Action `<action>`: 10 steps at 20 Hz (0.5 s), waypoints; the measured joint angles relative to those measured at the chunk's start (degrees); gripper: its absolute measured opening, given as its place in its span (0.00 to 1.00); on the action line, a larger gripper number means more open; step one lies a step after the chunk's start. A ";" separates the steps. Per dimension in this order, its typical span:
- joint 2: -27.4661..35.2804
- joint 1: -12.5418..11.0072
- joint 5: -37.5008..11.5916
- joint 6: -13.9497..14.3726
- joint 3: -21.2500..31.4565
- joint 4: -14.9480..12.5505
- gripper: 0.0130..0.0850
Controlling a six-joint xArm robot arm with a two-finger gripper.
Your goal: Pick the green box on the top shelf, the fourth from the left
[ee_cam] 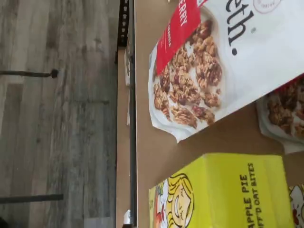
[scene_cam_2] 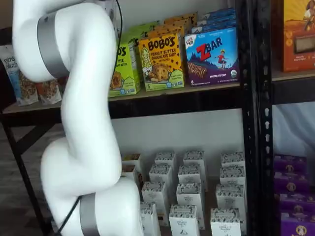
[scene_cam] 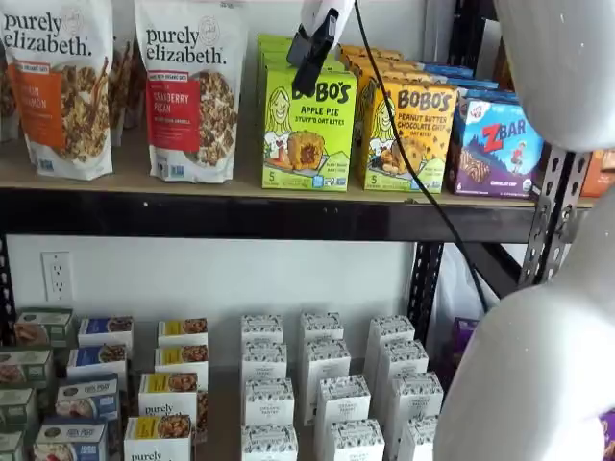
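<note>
The green box stands upright on the top shelf, lettered "BOBO'S Apple Pie", with more green boxes behind it. In a shelf view my gripper hangs from above with its black fingers in front of the box's top edge. The fingers show side-on with nothing in them, and the jaws stand wide apart. The wrist view shows the green box on the tan shelf board, beside a granola bag. My arm hides part of the green box in a shelf view.
A cranberry granola bag stands left of the green box, and a yellow-orange Bobo's box and a blue ZBar box stand to its right. My white arm fills the right side. Small white cartons line the lower shelf.
</note>
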 joint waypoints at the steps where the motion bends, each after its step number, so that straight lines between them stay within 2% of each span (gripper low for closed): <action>1: 0.22 0.04 0.17 0.00 -0.15 -0.12 1.00; 10: 2.29 0.09 2.36 -0.28 -1.65 -1.52 1.00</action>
